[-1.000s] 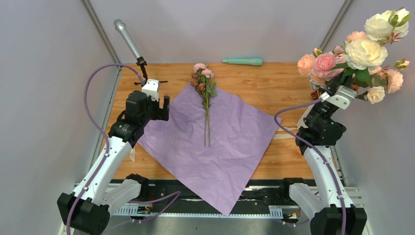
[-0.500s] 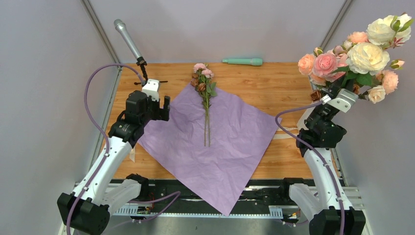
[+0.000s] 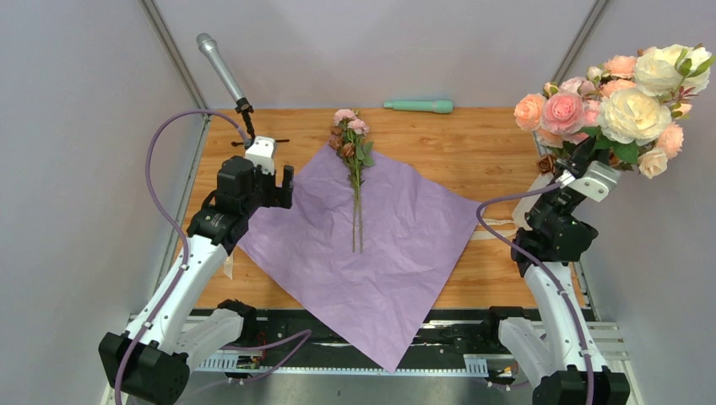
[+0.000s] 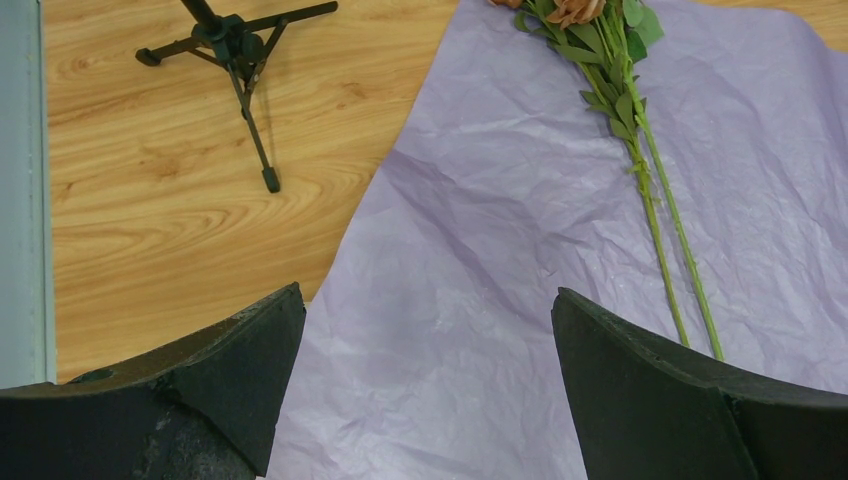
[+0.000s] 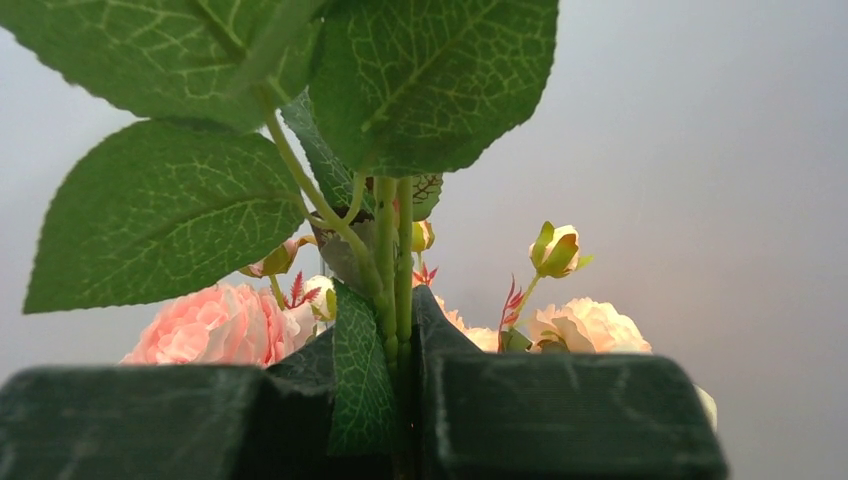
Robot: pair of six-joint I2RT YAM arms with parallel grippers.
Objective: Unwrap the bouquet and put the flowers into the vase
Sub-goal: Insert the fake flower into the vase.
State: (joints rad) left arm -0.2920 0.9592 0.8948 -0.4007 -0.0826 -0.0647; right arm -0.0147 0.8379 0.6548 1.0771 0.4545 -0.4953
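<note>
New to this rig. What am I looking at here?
Two robot arms stand at a wooden table's near edge. One picture looks down from above and behind them; the other two come from wrist cameras. On the table: spread purple paper with small roses lying on it, a mint-green cylinder at the far edge, and a microphone far left. The left gripper hangs open over the paper's left edge, empty. The right gripper is shut on the stems of white roses, held up among standing pink and peach ones at the right.
</note>
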